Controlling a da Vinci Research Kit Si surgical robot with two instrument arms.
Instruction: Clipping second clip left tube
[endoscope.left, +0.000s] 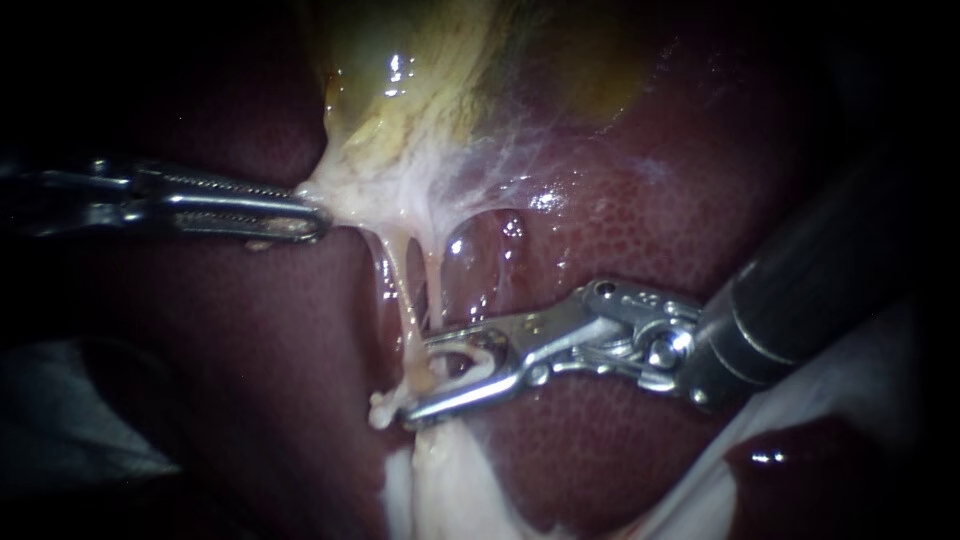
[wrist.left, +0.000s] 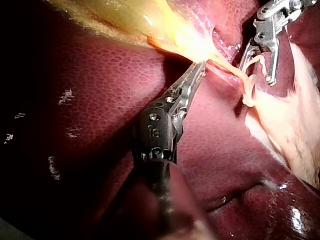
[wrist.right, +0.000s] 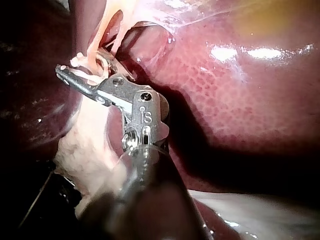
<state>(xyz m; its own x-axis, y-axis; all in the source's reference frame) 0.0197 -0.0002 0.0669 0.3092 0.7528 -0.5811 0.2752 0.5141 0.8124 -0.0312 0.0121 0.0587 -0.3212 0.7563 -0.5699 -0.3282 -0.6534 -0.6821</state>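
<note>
The dark red, finely mottled liver (endoscope.left: 660, 240) fills most of the field, and the yellow-green, glistening gallbladder (endoscope.left: 420, 90) lies on it. From the gallbladder's narrow end a fan of whitish membrane drops away.

My right instrument (endoscope.left: 425, 378), a dark shaft ending in bright metal jaws, comes in well below the gallbladder. My left instrument (endoscope.left: 318, 222), slender with long serrated jaws, sits right at the gallbladder's narrow end. Its jaws are clamped on the white tissue there and hold it drawn sideways, so the strands beneath are stretched.

Two thin, pale tubes hang from the gallbladder's narrow end. The left tube (endoscope.left: 404, 290) is the thicker and creamier. The right tube (endoscope.left: 434, 285) runs just beside it. The left tube leads down into the gap between the right instrument's jaws, which stand apart around it near their tips and are not yet squeezed together. A small pale loop (endoscope.left: 470, 350) sits inside that gap. I cannot tell whether it is a loaded clip or a curl of tissue.

As I judge it, the approach and placement are done, or nearly so. Closing the jaws across the left tube and drawing clear are left. I can make out no seated clip on the tube.
</note>
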